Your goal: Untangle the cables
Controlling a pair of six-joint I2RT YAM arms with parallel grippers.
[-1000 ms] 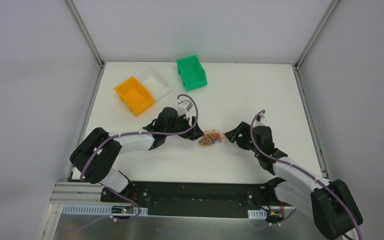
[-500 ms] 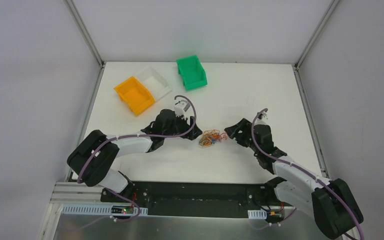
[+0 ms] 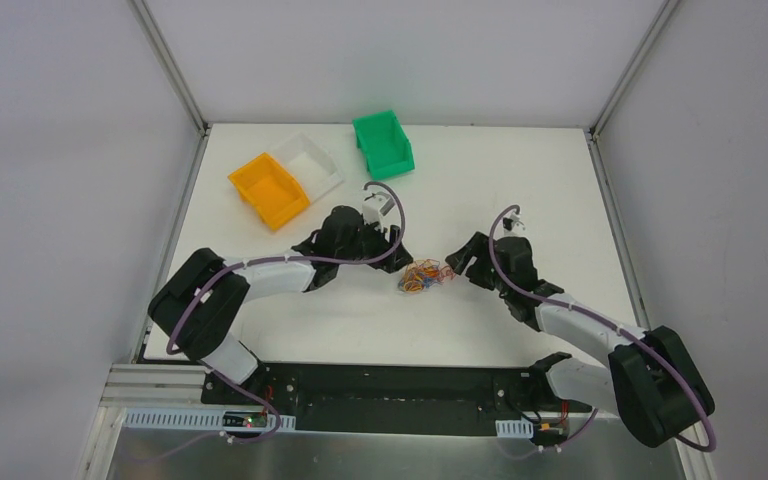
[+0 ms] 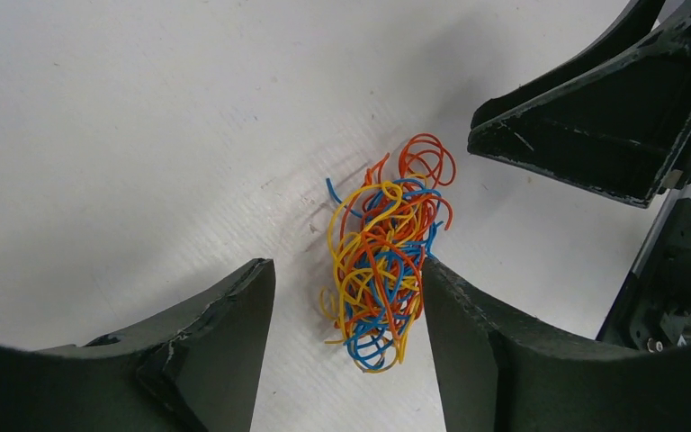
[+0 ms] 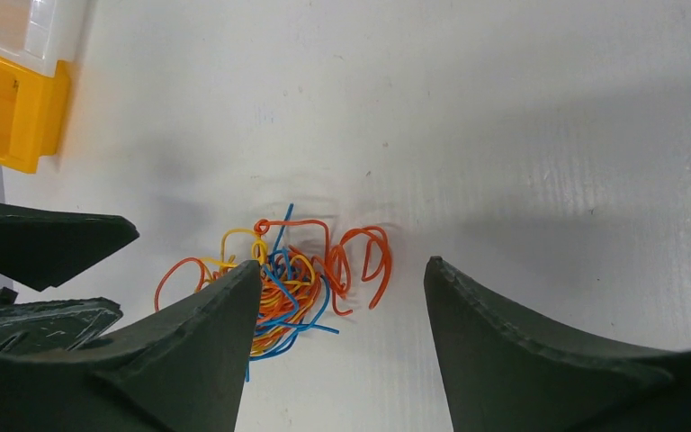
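The cables (image 3: 423,275) are a small tangled clump of thin curly orange, blue and yellow wires lying on the white table between the two arms. In the left wrist view the clump (image 4: 383,256) lies between the open fingers of my left gripper (image 4: 346,274), against the right finger. In the right wrist view the clump (image 5: 288,281) lies by the left finger of my open right gripper (image 5: 342,274), with orange loops between the fingers. From above, my left gripper (image 3: 397,262) is just left of the clump and my right gripper (image 3: 457,262) just right.
An orange bin (image 3: 268,189), a clear bin (image 3: 307,163) and a green bin (image 3: 383,144) stand at the back of the table. The orange bin's corner shows in the right wrist view (image 5: 4,112). Metal frame posts edge the table.
Both grippers have shifted slightly towards the back of the table beside the clump. The clump has hardly moved.
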